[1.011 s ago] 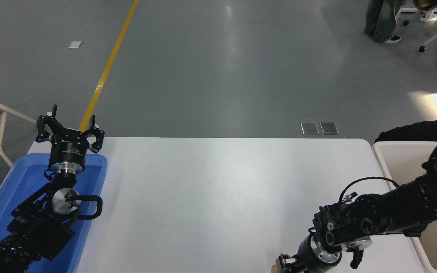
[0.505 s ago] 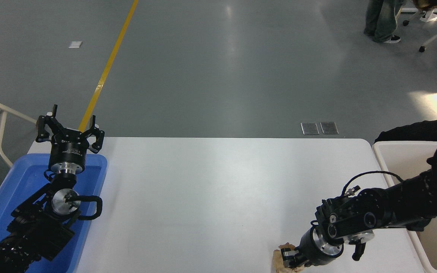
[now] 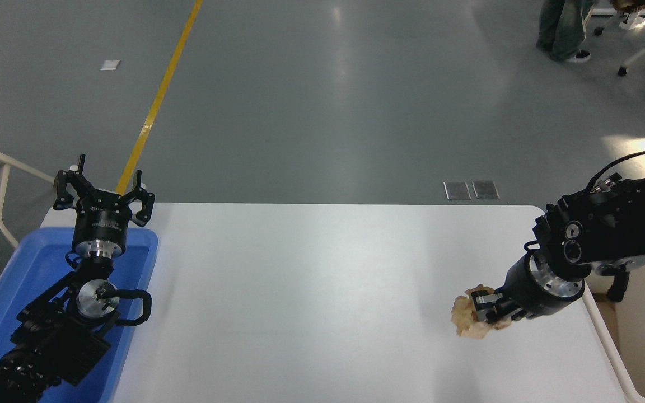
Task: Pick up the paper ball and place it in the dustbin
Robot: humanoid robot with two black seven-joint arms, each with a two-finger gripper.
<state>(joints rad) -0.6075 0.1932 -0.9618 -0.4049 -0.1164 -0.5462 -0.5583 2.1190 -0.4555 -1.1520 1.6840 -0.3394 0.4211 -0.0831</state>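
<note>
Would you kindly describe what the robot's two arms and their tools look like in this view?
Both arms are matte black with boxy joint housings. Each wrist ends in a black cylinder beyond a polished silver ring. The left tool has skeletal black linkage fingers. A black cable loops beside the left arm's silver round joint cap, and another arcs over the right arm. The right tool shows short black fingers with pale pads.
</note>
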